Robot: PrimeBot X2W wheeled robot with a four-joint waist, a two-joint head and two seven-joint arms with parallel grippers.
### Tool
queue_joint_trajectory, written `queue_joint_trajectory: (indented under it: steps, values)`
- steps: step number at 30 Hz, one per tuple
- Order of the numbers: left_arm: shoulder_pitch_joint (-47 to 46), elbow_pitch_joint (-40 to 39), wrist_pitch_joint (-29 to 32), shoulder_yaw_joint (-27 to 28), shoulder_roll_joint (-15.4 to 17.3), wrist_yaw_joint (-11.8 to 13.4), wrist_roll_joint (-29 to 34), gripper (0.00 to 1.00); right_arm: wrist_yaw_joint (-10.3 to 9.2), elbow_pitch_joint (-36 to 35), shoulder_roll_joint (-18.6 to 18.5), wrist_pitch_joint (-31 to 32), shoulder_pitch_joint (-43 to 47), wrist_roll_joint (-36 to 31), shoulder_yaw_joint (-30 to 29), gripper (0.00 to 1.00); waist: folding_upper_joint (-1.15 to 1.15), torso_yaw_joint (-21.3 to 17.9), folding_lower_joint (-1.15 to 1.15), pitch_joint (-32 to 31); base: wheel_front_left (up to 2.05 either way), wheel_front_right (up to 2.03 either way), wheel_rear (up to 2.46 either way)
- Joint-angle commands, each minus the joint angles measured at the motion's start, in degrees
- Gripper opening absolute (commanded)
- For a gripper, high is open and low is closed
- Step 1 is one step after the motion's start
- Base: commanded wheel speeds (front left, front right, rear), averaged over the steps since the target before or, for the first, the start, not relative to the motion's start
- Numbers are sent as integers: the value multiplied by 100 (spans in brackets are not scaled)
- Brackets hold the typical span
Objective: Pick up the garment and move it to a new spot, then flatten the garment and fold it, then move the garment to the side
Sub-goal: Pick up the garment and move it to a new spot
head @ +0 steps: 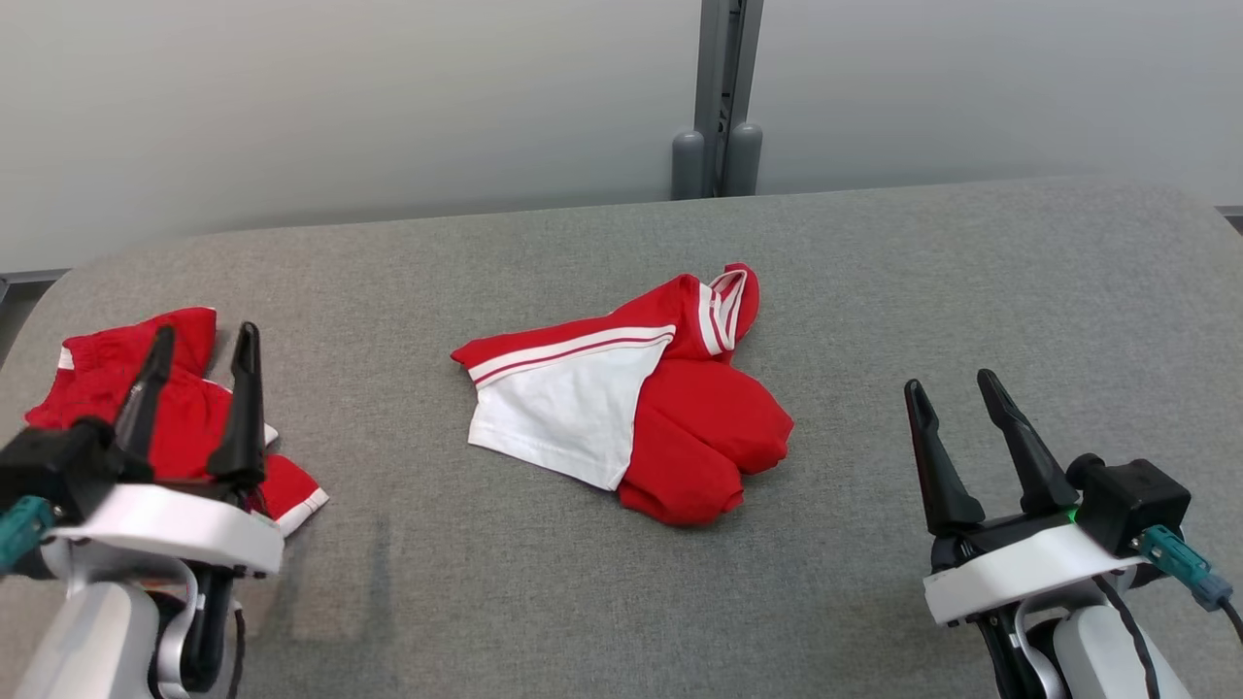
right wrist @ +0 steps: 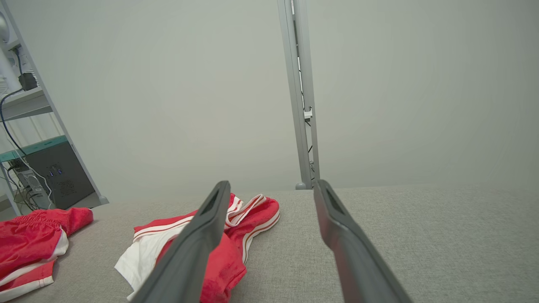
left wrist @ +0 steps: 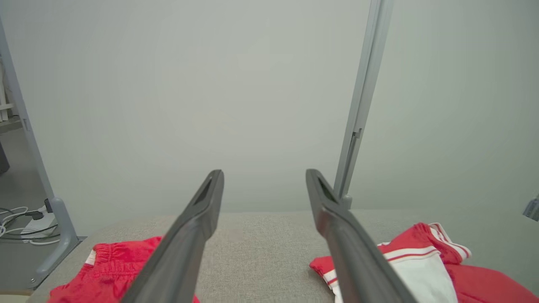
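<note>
Both sets of jaws stand spread wide, holding nothing. The garment (head: 621,408), red with a white panel (head: 563,417), lies crumpled on the grey counter (head: 971,272). It is ahead of and between the left jaws and the right jaws, well apart from both.

It looks like a light, limp knit that will sag and trail rather than keep its shape, and it is not fragile. The striped corner (head: 471,361) on the side toward the left jaws and the ribbed striped opening (head: 726,303) at the far end look like clean single edges to pinch. The red bunch (head: 709,442) toward the right jaws is thick, so a pinch there would likely gather several layers. A second red garment (head: 107,379) lies just under the left jaws and is best avoided.
</note>
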Motion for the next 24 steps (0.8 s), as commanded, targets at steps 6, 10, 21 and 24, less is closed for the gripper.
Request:
queue_joint_trajectory:
  steps: [6, 10, 21, 24]
  values:
    - [523, -263, -288, 27, -261, 226, 133, 100, 11, 26, -26, -28, 77, 3, -26, 100, 0, -13, 0, -39, 0, 0, 0]
    - [744, -314, -365, 34, -453, 323, 249, 100, 11, 34, -25, -28, 88, 0, -16, 100, 0, 0, 0, -26, 0, 0, 0]
    - [1142, -435, -405, 148, -1100, 291, 734, 100, 11, 54, -81, -28, 109, -1, -5, 100, 0, 59, 0, 28, 0, 0, 0]
    - [1162, -385, -406, 168, -1256, 183, 885, 100, 11, 69, -65, -28, 108, -16, 3, 100, 0, 66, 0, 14, 0, 0, 0]
